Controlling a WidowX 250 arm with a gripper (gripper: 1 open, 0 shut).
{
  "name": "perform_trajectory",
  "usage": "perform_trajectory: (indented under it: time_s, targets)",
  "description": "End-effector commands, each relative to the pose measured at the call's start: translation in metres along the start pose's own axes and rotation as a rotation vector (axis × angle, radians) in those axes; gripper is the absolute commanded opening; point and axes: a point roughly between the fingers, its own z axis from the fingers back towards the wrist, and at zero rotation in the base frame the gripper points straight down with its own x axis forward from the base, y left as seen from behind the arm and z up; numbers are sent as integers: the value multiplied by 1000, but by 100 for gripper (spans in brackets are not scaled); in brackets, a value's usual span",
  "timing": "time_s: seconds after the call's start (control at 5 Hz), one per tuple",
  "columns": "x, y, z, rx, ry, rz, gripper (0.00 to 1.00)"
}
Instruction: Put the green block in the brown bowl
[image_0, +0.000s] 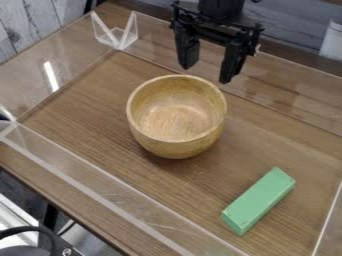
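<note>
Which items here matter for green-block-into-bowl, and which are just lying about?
Job:
- green block, on the table, bottom right
- brown bowl, centre, empty
- claw, open, above and behind the bowl

Lying about:
- clear plastic piece, back left

Before me a wood-grain tabletop (80, 125), clear plastic walls (80, 175) fencing it in on all sides I can see, a folded clear plastic piece (118, 30) standing at the far left corner

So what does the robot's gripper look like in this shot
The gripper is all black: a blocky dark body at the top edge of the picture with two long, slim fingers tapering to narrow tips. No markings or cables can be made out.
</note>
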Motion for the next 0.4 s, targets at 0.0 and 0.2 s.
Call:
perform_trajectory:
  time_s: [0.0,0.2]
  targets:
    - [-8,-6,-8,-3,27,-13,100]
    - [-31,-28,-15,-11,42,-75,100]
